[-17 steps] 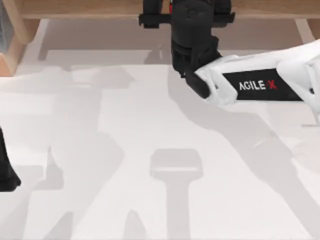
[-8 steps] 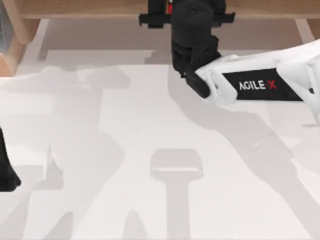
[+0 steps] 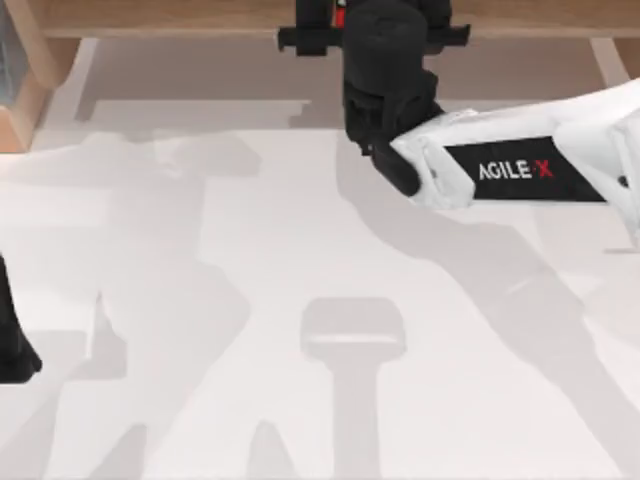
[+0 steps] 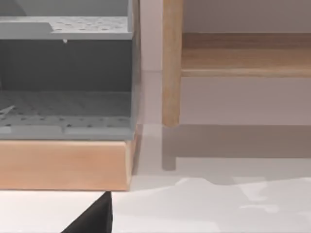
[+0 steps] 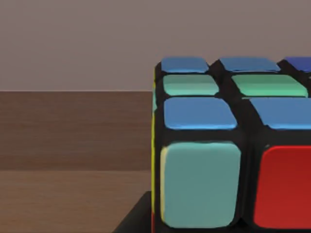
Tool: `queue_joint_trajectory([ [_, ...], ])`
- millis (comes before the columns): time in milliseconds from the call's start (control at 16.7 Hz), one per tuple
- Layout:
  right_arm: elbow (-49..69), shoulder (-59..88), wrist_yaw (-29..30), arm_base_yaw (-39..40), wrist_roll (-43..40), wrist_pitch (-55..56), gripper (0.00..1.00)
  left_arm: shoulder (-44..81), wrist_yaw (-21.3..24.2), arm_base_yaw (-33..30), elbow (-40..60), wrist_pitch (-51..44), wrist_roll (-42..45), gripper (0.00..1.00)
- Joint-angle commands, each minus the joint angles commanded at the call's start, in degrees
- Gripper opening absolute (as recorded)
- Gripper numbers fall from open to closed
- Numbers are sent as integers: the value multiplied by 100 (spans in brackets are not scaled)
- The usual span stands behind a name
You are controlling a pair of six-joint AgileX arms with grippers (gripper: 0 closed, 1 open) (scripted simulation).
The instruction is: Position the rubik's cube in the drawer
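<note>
At the worktop's far edge: right gripper (image 3: 385, 25) over wooden furniture (image 3: 150, 15).
One rubik's cube (image 5: 228, 145) fills its wrist view; jaw state unclear. Left arm (image 3: 12, 345) parked at left edge.

Over the last second my right arm (image 3: 520, 165) creeps toward the wooden furniture (image 3: 200, 15) at the top view's far edge. Its black wrist section (image 3: 385, 70) now covers about as much of the black crossbar (image 3: 300, 40) there as a second ago, and the small red patch (image 3: 341, 14) beside it looks slightly wider. The grey shadow (image 3: 150, 160) on the worktop (image 3: 300, 250) at the left spreads leftward. Since half a second ago I see almost no further shift.
</note>
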Motion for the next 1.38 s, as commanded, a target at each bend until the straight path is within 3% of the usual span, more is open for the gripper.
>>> queue_joint_trajectory([
  [900,-411,-520,114,123,29,-107,0,0,0,0,0,0,0,100],
  [1380,320,-476,-419,-239,364,-1255,0,0,0,0,0,0,0,100],
])
